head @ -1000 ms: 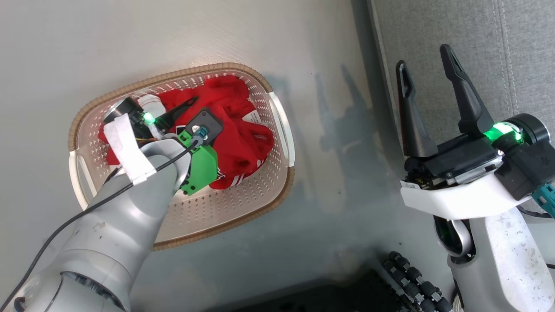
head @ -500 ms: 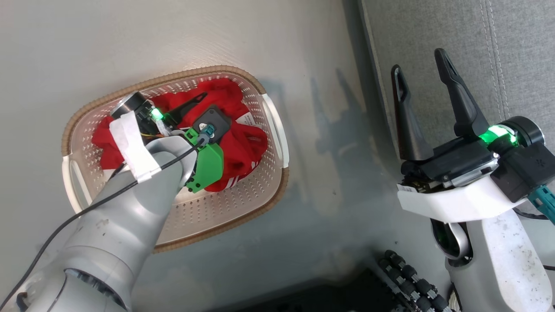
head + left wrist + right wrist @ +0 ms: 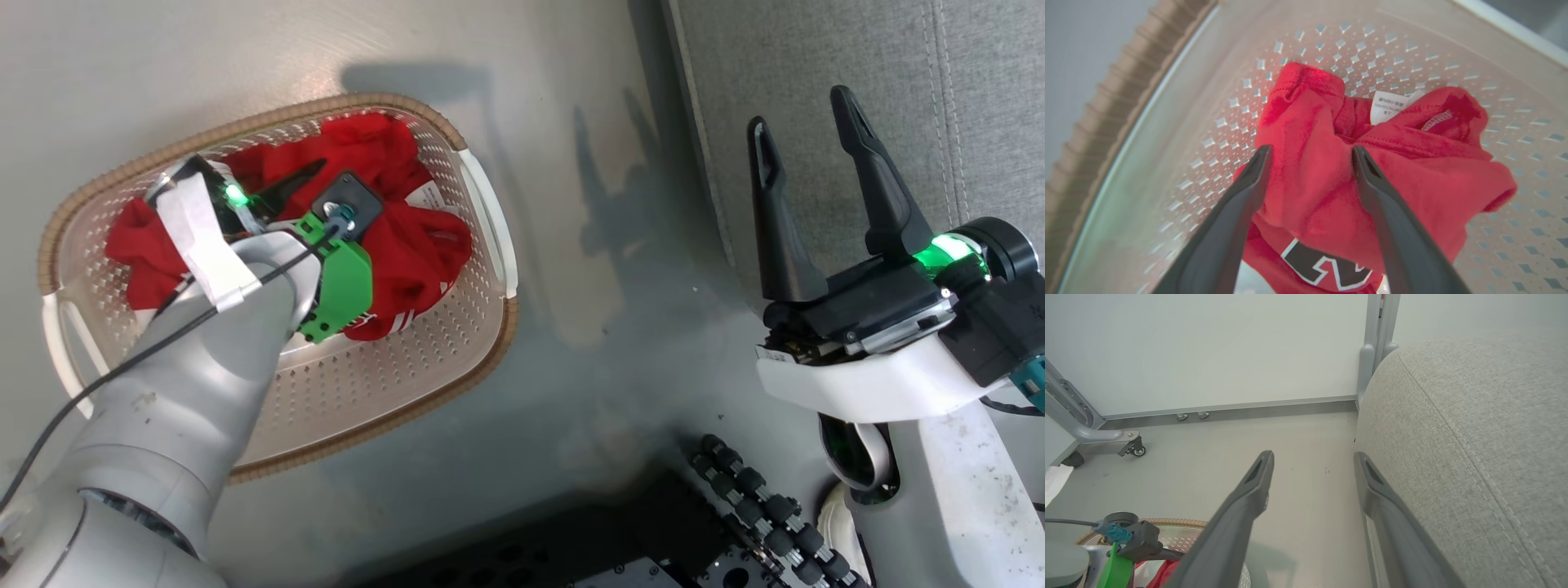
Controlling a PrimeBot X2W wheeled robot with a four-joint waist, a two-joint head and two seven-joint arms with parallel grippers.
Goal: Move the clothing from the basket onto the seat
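Note:
The basket (image 3: 367, 376) sits on the floor at the left of the head view, with red clothing (image 3: 408, 253) bunched in its far half. My left arm (image 3: 204, 351) reaches down into it. In the left wrist view my left gripper (image 3: 1310, 153) is open, its fingers straddling a raised fold of red jersey (image 3: 1314, 122). A black white-edged "2" (image 3: 1327, 269) shows below, and a white tag (image 3: 1386, 106) behind. My right gripper (image 3: 800, 106) stands open and empty at the edge of the grey seat (image 3: 980, 98). The seat (image 3: 1474, 437) bulges just right of its fingers.
Grey floor separates the basket from the seat's side. My base with black rollers (image 3: 759, 506) is at the bottom. In the right wrist view a wheeled metal frame leg (image 3: 1106, 437) and an upright post (image 3: 1376, 347) stand by the far wall.
The head camera has shifted, so basket and seat sit further left in the view. My left gripper stays down among the jerseys. The right gripper remains open by the seat.

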